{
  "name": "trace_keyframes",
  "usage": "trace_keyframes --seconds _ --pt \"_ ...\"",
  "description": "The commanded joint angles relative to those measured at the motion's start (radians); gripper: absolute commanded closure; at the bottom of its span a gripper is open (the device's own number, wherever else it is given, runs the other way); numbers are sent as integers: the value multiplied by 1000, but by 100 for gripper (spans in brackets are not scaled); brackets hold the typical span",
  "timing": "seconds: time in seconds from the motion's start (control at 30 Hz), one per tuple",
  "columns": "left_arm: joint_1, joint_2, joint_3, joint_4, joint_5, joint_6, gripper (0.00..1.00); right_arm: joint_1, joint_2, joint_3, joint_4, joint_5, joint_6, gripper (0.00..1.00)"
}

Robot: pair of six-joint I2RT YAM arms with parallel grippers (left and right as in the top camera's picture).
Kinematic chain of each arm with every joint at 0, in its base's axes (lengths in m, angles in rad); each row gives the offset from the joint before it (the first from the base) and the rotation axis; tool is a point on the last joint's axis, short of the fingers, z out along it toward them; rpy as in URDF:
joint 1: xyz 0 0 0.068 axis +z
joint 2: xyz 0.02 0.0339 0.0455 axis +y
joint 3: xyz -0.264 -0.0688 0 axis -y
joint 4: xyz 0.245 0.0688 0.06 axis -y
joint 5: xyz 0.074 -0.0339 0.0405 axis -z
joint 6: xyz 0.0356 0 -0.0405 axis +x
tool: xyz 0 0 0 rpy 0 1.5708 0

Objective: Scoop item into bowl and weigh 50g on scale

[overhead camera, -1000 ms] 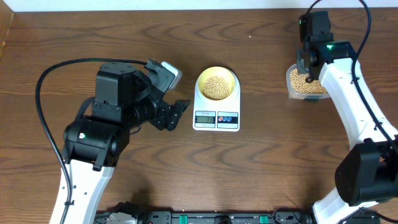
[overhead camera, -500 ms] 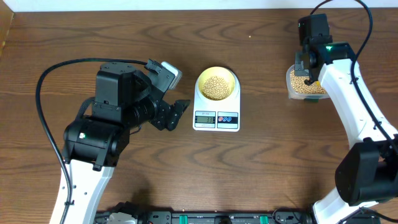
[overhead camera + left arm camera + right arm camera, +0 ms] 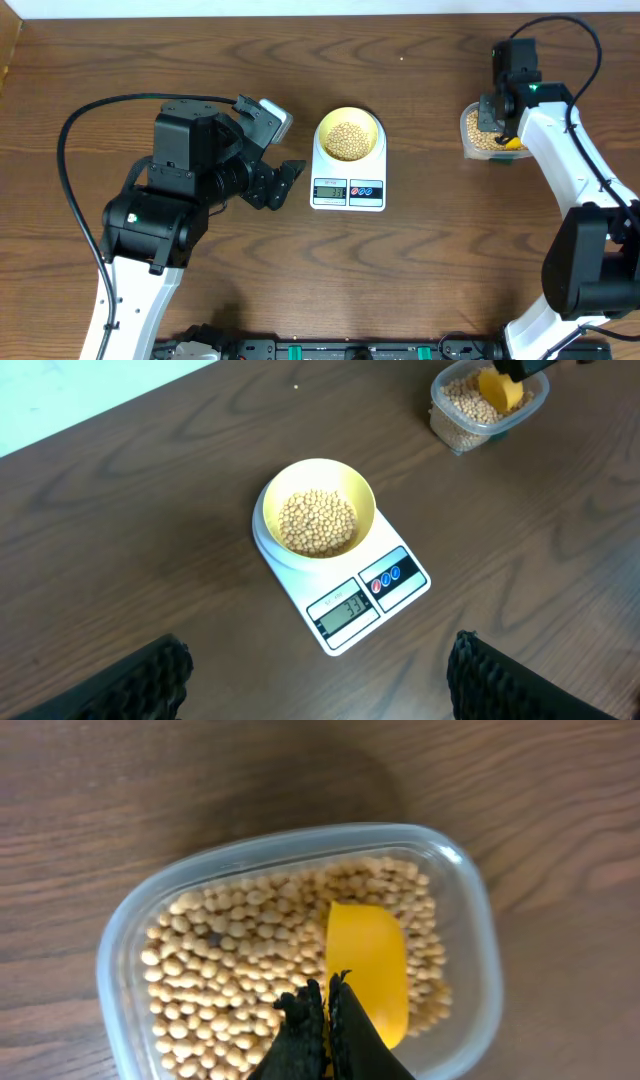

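The pale yellow bowl (image 3: 348, 118) stands on the white scale (image 3: 348, 193) and holds tan beans (image 3: 347, 140). In the left wrist view the bowl (image 3: 268, 500), its beans (image 3: 316, 523) and the scale (image 3: 400, 575) lie ahead of my left gripper (image 3: 315, 680), which is wide open and empty. My right gripper (image 3: 328, 995) is shut on the handle of the yellow scoop (image 3: 367, 960). The scoop's head rests in the beans (image 3: 230, 970) inside the clear tub (image 3: 480, 920).
The clear tub (image 3: 468, 140) sits at the right of the table, under my right gripper (image 3: 497, 125). My left arm and gripper (image 3: 282, 182) hover left of the scale. The tub also shows in the left wrist view (image 3: 440, 415).
My right gripper has moved lower over the tub, with the scoop. The left arm, bowl and scale have not moved.
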Motion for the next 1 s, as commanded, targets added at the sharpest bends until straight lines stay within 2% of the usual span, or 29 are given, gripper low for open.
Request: trace_keyframes --seconds 0.0,0.47,0.7,0.87,0.97 --pt "6 -1 -4 -1 5 9 16 -15 2 -37 19 -91 18 99" --pt "6 -1 -4 -1 5 9 16 -116 2 -45 21 -417 -21 99" --pt "6 -1 -4 -1 5 9 16 -204 2 -45 45 -722 -121 99" --pt "6 -1 -4 -1 5 9 16 -238 2 -45 45 -770 -130 99" --pt "6 -1 -4 -1 5 9 16 -258 2 -45 37 -810 -189 99"
